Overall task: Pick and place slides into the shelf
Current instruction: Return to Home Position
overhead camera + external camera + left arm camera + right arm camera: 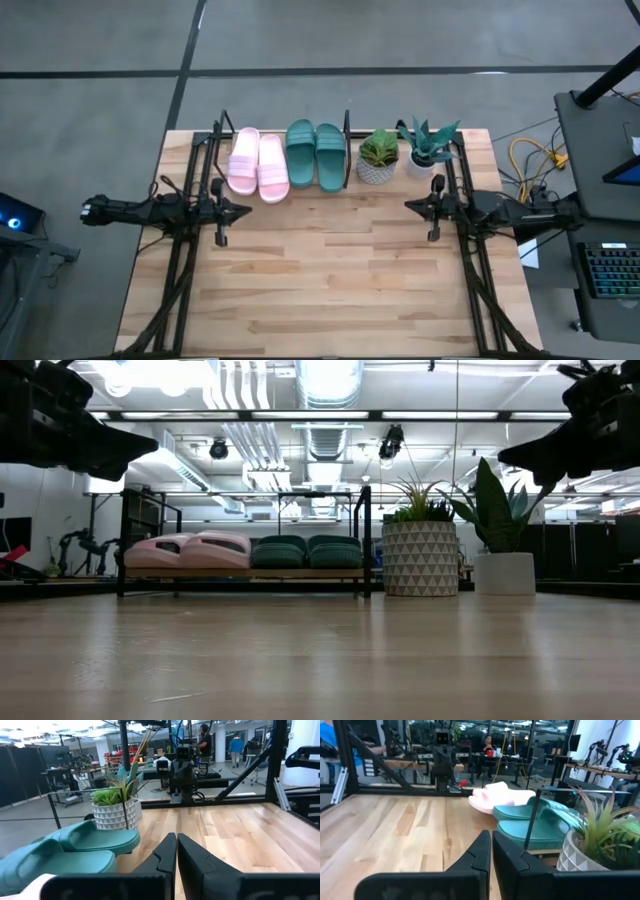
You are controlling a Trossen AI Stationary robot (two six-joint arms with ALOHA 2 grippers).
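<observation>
Two pale pink slides (258,164) and two teal-green slides (315,153) lie side by side on the wooden board of the low black shelf (347,150) at the table's far edge; in the low view the pink slides (190,550) and green slides (306,551) rest soles down on the board. My left gripper (245,210) hovers shut near the table's left side, in front of the pink slides. My right gripper (408,206) hovers shut near the table's right side, in front of the plants. The left wrist view shows the green slides (75,845); the right wrist view shows both pairs (540,820).
Two potted plants stand right of the shelf: one in a patterned pot (378,158), one in a white pot (428,150). Bare wooden tabletop (330,270) stretches between the arms and toward the near edge. People and benches show in the room beyond.
</observation>
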